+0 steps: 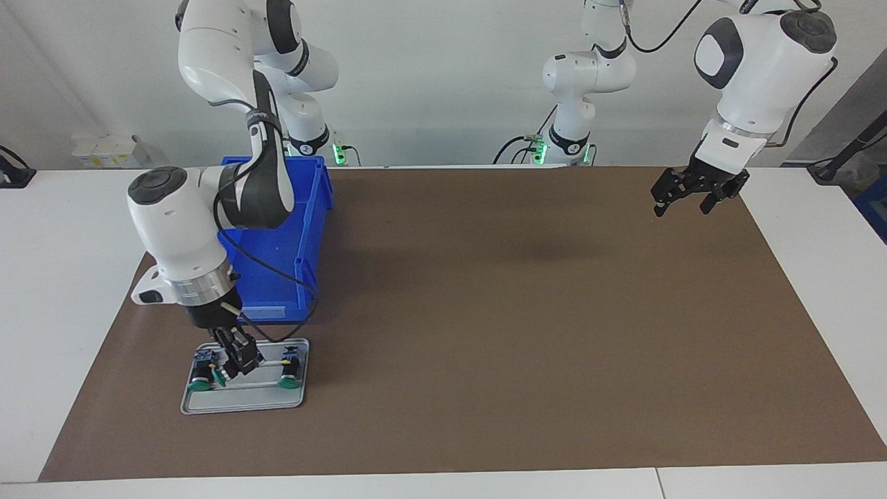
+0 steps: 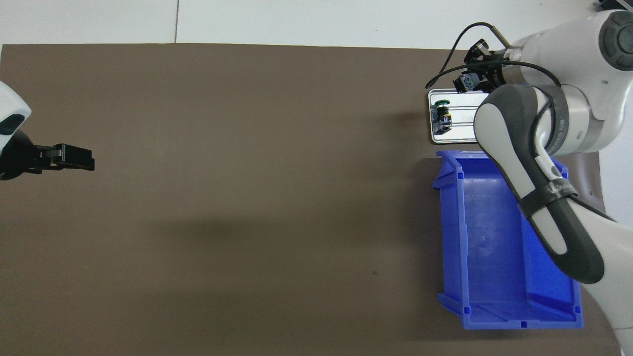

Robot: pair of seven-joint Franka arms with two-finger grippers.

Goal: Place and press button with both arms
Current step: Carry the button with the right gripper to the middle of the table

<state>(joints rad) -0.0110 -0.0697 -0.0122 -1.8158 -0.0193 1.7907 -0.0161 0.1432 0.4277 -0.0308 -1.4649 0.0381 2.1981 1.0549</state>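
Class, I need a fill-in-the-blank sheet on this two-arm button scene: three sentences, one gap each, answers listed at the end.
1. The right gripper is up above the small metal tray, shut on a ____ with a green cap.
2. The tray lies farther from the robots than the empty bin, whose colour is ____.
3. The left gripper hangs over the brown mat, its fingers ____.

Missing words: button; blue; open

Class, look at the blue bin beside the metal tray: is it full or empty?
Empty. The overhead view looks straight into the blue bin and shows only its bare blue floor and walls; the right arm crosses above it, hiding one edge.
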